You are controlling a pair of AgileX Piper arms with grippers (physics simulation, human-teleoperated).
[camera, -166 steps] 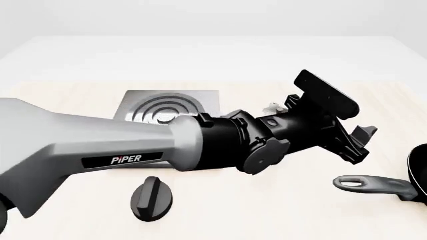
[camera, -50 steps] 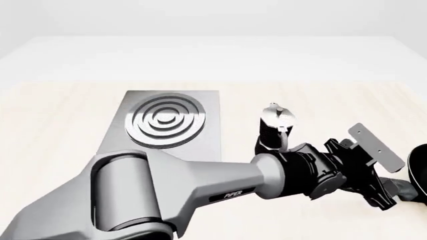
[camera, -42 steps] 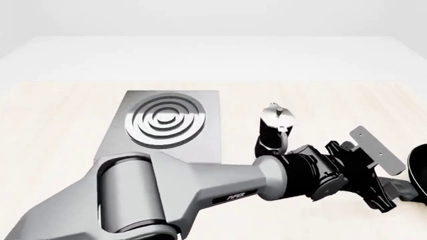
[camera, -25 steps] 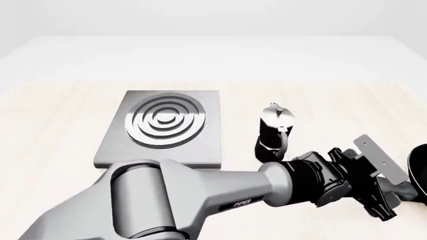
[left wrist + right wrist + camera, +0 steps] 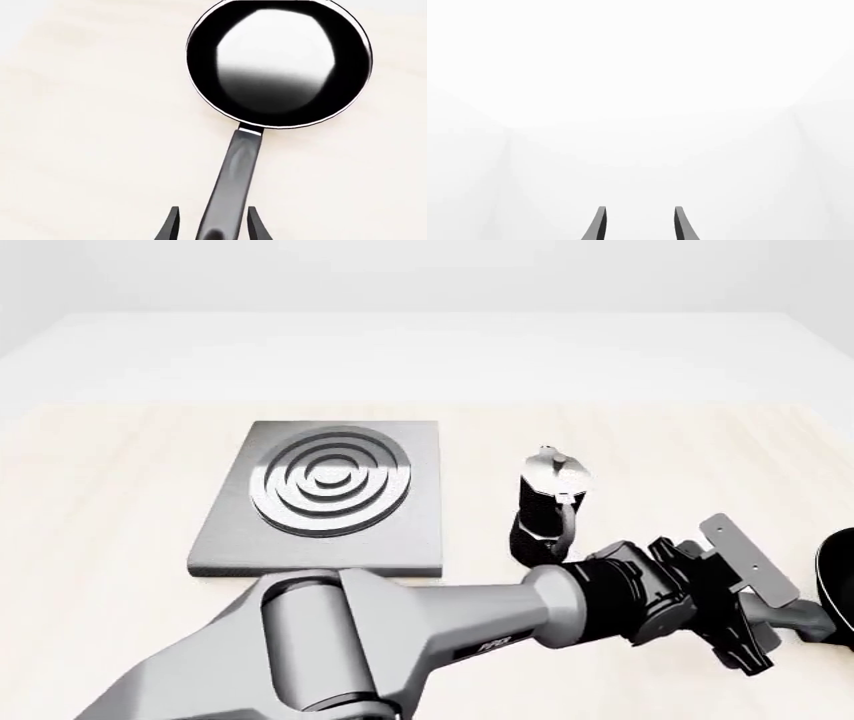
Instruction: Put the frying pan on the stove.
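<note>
Frying pan (image 5: pixel 279 62) handle between parted left fingers (image 5: pixel 172 225) | left arm reached further right | right fingers (image 5: pixel 599 225) parted, holding nothing

Left arm (image 5: pixel 400 640): silver-grey rounded shell filling the lower left of the front view, with a cylindrical joint at the bottom.
Marking: small white "PiPER" lettering on a dark strip along the forearm.
Wrist (image 5: pixel 641 590): glossy black, ribbed and blocky, lower right of the front view.
Camera plate (image 5: pixel 747 560): flat grey, with small holes.
Left fingers (image 5: pixel 170 227): thin, dark grey, curved.
Right fingers (image 5: pixel 597 227): same shape, dark grey.
</note>
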